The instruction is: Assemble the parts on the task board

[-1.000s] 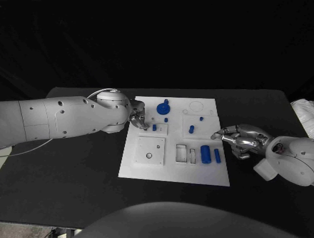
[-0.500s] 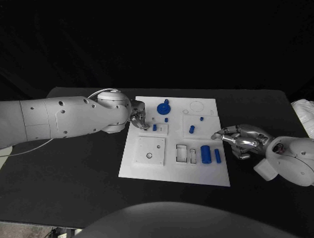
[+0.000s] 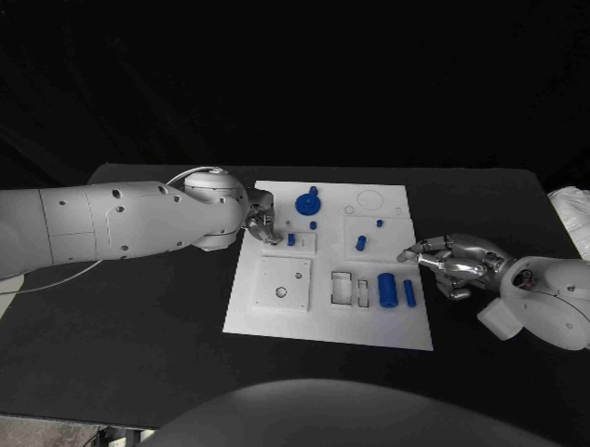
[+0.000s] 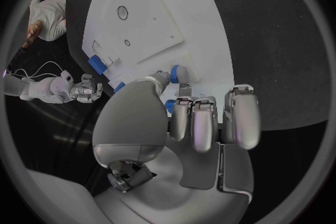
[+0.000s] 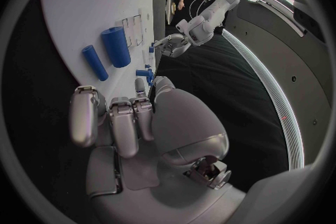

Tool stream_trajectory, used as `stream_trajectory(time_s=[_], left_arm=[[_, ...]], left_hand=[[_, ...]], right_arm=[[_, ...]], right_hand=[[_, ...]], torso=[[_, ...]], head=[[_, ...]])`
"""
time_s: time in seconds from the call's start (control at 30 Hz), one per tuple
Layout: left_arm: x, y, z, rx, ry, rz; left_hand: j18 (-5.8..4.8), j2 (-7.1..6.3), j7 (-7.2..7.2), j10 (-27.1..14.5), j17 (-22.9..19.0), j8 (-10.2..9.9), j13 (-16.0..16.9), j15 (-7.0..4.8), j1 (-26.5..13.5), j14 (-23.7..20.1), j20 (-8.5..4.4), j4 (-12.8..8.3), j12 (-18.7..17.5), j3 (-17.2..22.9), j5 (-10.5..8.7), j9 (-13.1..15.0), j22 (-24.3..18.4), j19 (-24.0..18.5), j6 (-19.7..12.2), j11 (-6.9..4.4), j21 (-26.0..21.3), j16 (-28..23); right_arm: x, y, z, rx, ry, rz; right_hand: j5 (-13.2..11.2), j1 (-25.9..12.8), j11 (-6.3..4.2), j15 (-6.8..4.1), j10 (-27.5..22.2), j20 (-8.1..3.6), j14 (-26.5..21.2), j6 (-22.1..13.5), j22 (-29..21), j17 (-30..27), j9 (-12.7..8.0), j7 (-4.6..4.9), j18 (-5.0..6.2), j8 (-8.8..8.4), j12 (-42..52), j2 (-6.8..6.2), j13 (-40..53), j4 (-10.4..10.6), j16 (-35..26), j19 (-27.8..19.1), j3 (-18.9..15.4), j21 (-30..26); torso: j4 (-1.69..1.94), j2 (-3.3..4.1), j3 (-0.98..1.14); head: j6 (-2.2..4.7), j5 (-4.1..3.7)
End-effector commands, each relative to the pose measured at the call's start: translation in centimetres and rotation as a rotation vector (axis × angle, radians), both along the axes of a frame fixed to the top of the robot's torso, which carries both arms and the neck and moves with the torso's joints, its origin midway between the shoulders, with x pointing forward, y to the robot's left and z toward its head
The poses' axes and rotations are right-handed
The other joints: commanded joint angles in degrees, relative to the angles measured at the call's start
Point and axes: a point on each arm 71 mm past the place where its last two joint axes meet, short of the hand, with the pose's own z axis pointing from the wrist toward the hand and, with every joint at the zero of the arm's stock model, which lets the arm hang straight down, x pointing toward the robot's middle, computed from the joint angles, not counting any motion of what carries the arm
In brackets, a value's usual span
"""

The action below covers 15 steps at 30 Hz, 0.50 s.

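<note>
The white task board (image 3: 376, 326) lies mid-table. On it are a round blue part (image 3: 307, 202), a thick blue cylinder (image 3: 386, 289), a slim blue cylinder (image 3: 409, 292) and small blue pegs (image 3: 359, 242). My left hand (image 3: 261, 223) is at the board's left edge. In the left wrist view its thumb and fingers (image 4: 183, 117) pinch a small blue part (image 4: 169, 105) just above the board (image 4: 140, 11). My right hand (image 3: 450, 263) hovers off the board's right edge, fingers curled in with nothing in them. The cylinders (image 5: 115, 46) lie just beyond its fingertips.
A small inset plate (image 3: 283, 282) with holes sits at the board's lower left, with rectangular slots (image 3: 341, 289) beside it. A white cloth (image 3: 583, 223) lies at the table's right edge. Black tabletop (image 3: 148, 317) surrounds the board.
</note>
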Motion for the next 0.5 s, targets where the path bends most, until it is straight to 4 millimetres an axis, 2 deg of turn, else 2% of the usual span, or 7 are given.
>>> stream_trajectory(time_s=[0.03, 0.5], left_arm=[[-0.37, -0.12, -0.66, 0.003, 0.038, -0.004], [-0.25, -0.08, -0.41, -0.003, -0.015, 0.007]], left_hand=[[0.22, 0.47, -0.22, 1.7, 15.1, -0.4, 10.5, 0.34, -0.1, 5.8, 0.30, 0.0, -0.2, -0.3, -0.08, -0.1, 12.4, 2.6, 0.2, 0.37, -0.2, 0.1], [0.20, 0.88, -0.28, 1.6, 15.1, -0.9, 10.4, 0.29, 0.6, 5.8, 0.29, -0.6, -0.4, -0.6, 0.84, -0.2, 12.4, 2.6, 0.0, 0.31, -0.1, 0.1]], right_arm=[[-0.10, 0.12, -0.03, 0.003, 0.006, 0.018], [-0.08, 0.09, -0.04, 0.002, 0.006, 0.016]], right_hand=[[0.3, 1.3, -2.92, -0.28, 9.3, 0.08, 6.0, -0.4, 10.4, 15.1, 0.0, -0.07, 0.06, -0.10, -0.2, 0.56, 3.5, -0.1, 0.2, -0.5, 0.5, -0.3], [0.3, 1.3, -2.92, -0.28, 9.3, 0.08, 6.0, -0.4, 10.4, 15.1, 0.0, -0.07, 0.06, -0.10, -0.2, 0.56, 3.5, -0.1, 0.2, -0.5, 0.5, -0.3]], torso=[[-0.01, -0.03, -0.02], [-0.05, 0.02, -0.04]], head=[[0.00, 0.02], [0.00, -0.05]])
